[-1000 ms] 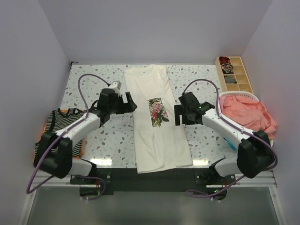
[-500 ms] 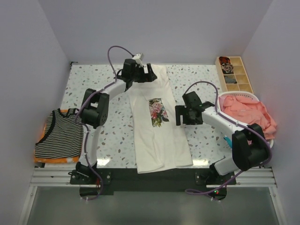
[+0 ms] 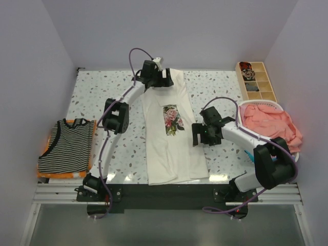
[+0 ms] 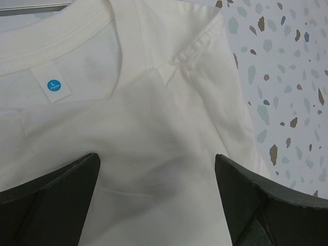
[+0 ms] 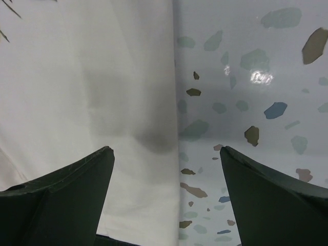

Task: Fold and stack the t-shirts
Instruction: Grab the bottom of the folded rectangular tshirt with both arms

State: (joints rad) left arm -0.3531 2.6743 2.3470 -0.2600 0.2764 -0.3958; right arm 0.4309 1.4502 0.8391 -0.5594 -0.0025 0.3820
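The cream t-shirt [image 3: 171,148] with a pink-rose print lies lengthwise down the middle of the table, its sides folded in. My left gripper [image 3: 160,82] is open over its collar end; the left wrist view shows the neckline and size label [image 4: 56,86] between the spread jaws. My right gripper [image 3: 197,134] is open over the shirt's right folded edge [image 5: 171,102], one jaw above cloth, one above table. A black-and-white striped shirt [image 3: 66,146] lies folded on an orange one [image 3: 43,171] at the left. A coral-pink shirt [image 3: 271,125] fills the basket at the right.
A compartmented wooden tray [image 3: 255,81] stands at the back right corner. A white basket [image 3: 261,106] holds the pink cloth. Walls close in the table on three sides. The speckled tabletop [image 3: 97,97] shows bare beside the cream shirt.
My left arm has swung from the shirt's left side up to its collar end. My right gripper has shifted slightly toward me along the shirt's right edge. The shirt's lower part looks about as wide as before.
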